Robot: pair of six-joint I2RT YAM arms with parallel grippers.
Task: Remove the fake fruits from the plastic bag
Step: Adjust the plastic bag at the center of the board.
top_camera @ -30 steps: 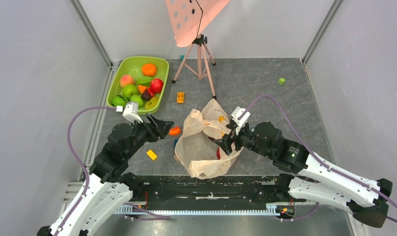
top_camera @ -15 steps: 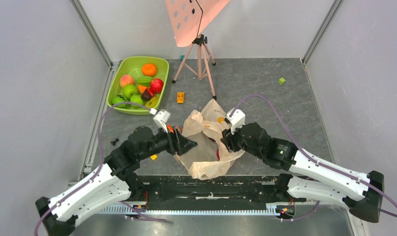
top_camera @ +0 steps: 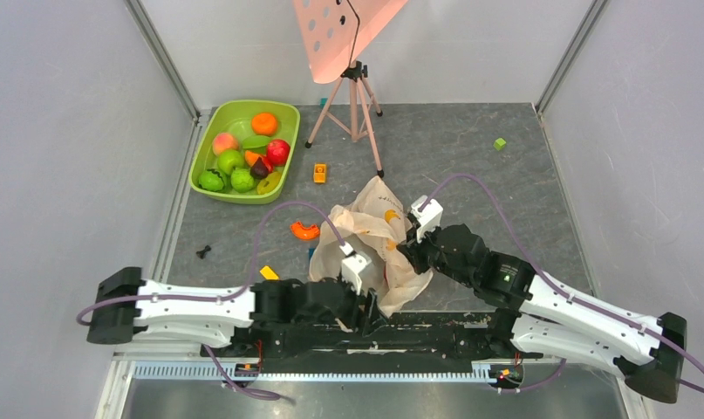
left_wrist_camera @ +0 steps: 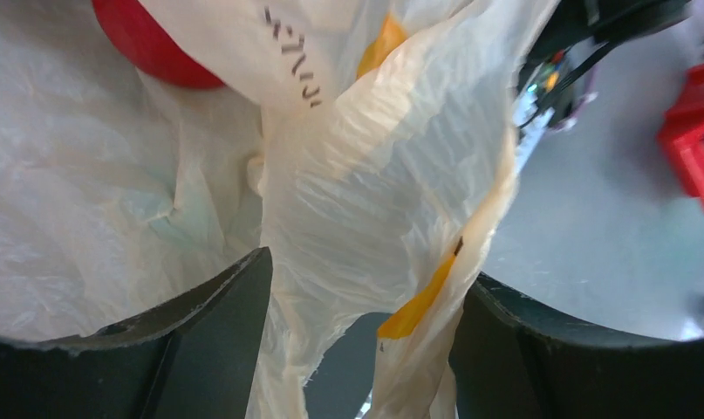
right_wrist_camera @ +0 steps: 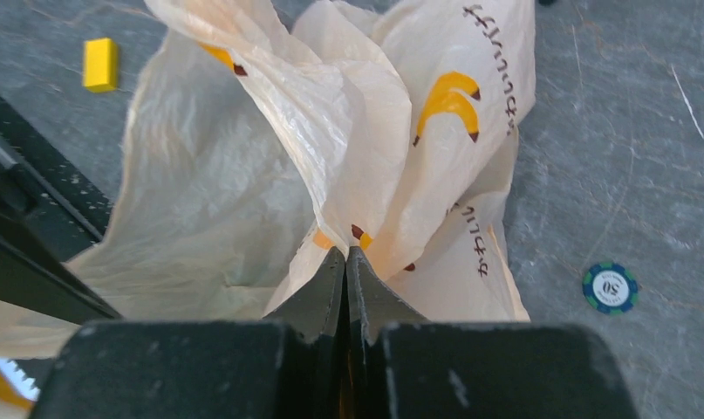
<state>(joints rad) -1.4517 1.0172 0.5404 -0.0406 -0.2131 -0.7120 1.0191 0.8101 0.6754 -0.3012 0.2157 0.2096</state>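
Plastic bag (top_camera: 370,223) fold overlaps red fruit (left_wrist_camera: 152,44); yellow block (top_camera: 269,273), orange arc (top_camera: 304,230) nearby.

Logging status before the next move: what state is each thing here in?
plastic bag: crumpled, one fold pinched, not emptied.
right gripper: shut on the plastic bag.
left gripper: open, a bag fold between its fingers.
red fruit: inside the plastic bag, partly covered.
green tub: upright, holding loose fruits.
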